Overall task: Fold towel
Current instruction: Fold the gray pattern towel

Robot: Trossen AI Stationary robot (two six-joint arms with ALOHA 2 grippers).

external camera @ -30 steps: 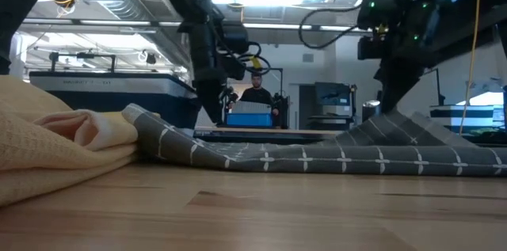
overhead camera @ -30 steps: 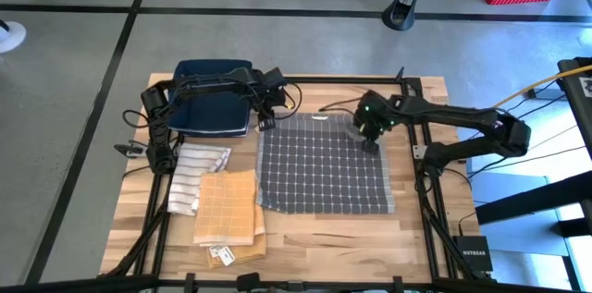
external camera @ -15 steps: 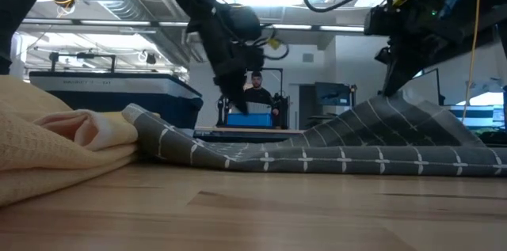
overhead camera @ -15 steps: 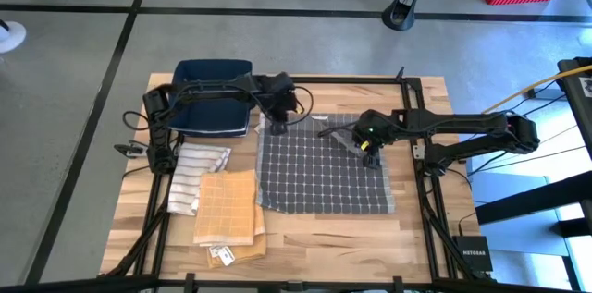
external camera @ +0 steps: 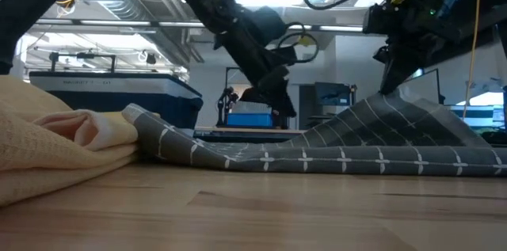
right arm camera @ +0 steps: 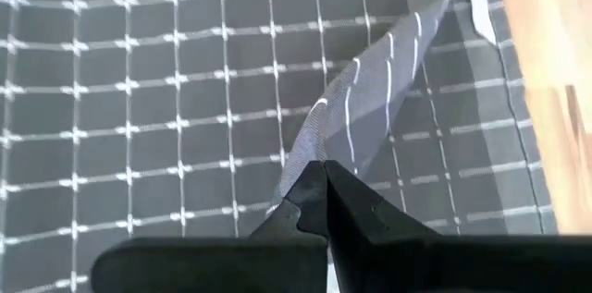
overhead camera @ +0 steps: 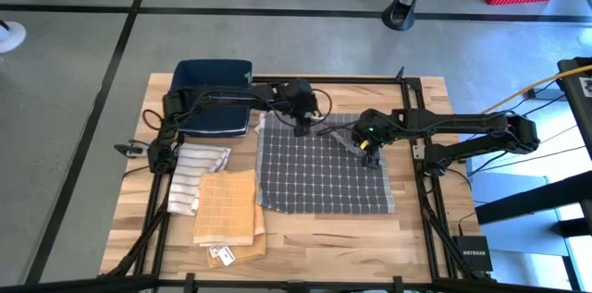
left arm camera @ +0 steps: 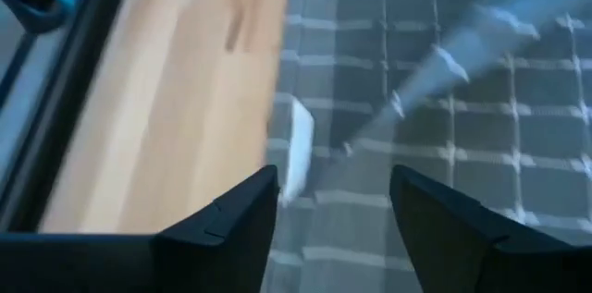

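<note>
**Right tool pinching the grey towel, left tool spread above its far edge**

Your grey checked towel (overhead camera: 322,164) lies spread on the wooden worktop (overhead camera: 324,233), between the two arms. Its far right corner is lifted off the wood: in the low view the cloth (external camera: 372,128) rises in a ridge toward the right arm.

Your right tool (overhead camera: 366,150) sits over that raised part, fingers pressed together on a fold of the towel (right arm camera: 370,99); the right wrist view shows the fabric pulled up into a narrow crease that runs straight into the closed fingertips.

Your left tool (overhead camera: 301,125) hangs over the towel's far edge, near its middle. Its two fingers (left arm camera: 231,219) stand apart with nothing between them, and the left wrist view shows the towel's edge and a small white tag (left arm camera: 296,145) below the gap.

Off to the left of the towel you have an orange checked cloth (overhead camera: 228,205) lying partly over a striped cloth (overhead camera: 192,175), just beside the grey towel's near left corner. A dark blue bin (overhead camera: 211,97) sits at the far left of the worktop.
</note>
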